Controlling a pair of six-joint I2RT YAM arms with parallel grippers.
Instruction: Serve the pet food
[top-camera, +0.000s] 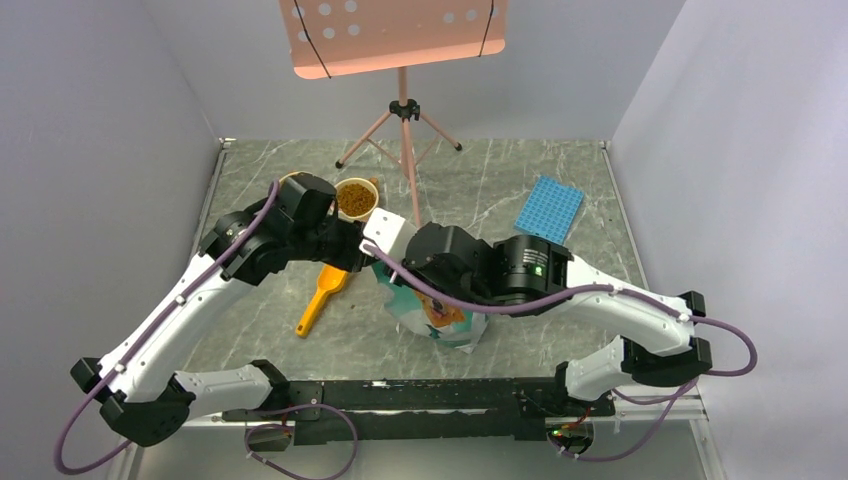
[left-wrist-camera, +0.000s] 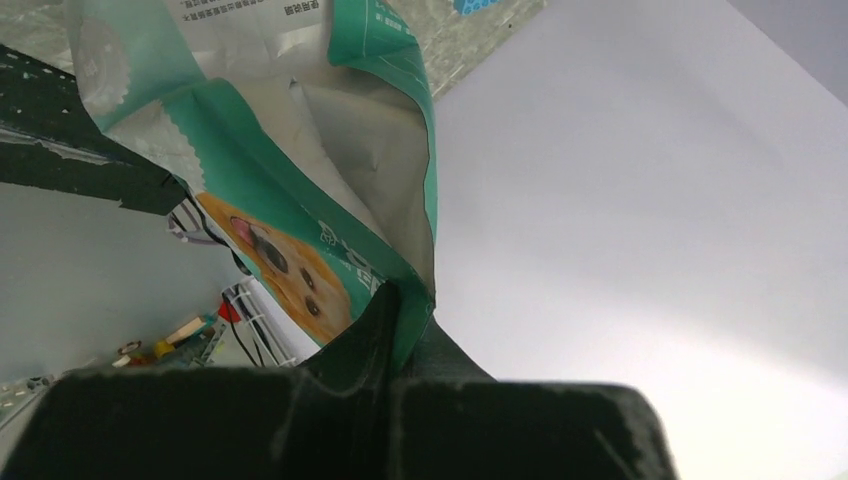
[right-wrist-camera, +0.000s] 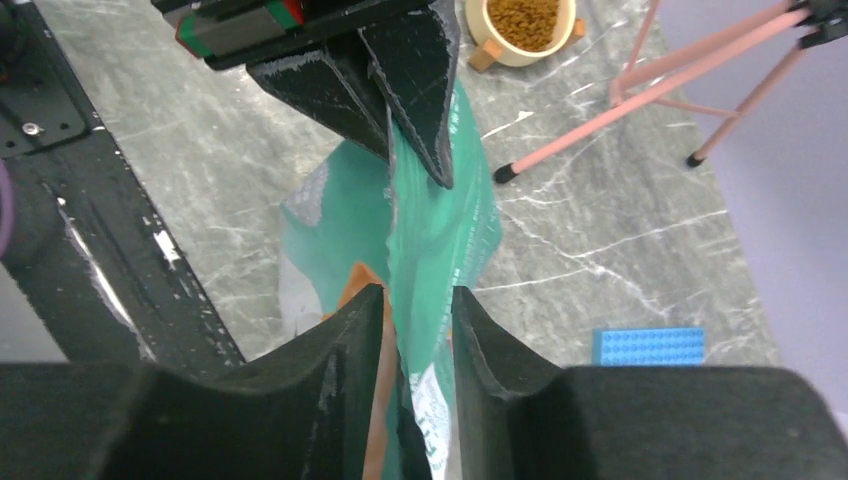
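Jaws first: left gripper (left-wrist-camera: 398, 312) pinched shut on the top edge of the green bag (right-wrist-camera: 445, 235); right gripper (right-wrist-camera: 420, 296) a little apart, one finger on each side of that same edge. Looks like a way to hold the bag up and spread its mouth. Pet food (top-camera: 355, 197): in the round cup (right-wrist-camera: 571, 28) behind the bag, well filled. Yellow scoop (top-camera: 322, 300) flat on the counter (top-camera: 500, 180), near the bag, untouched. Farther back, pink stand (top-camera: 403, 120) and blue block (top-camera: 549, 209). Crowded near the cup with both arms close; easy to bump.
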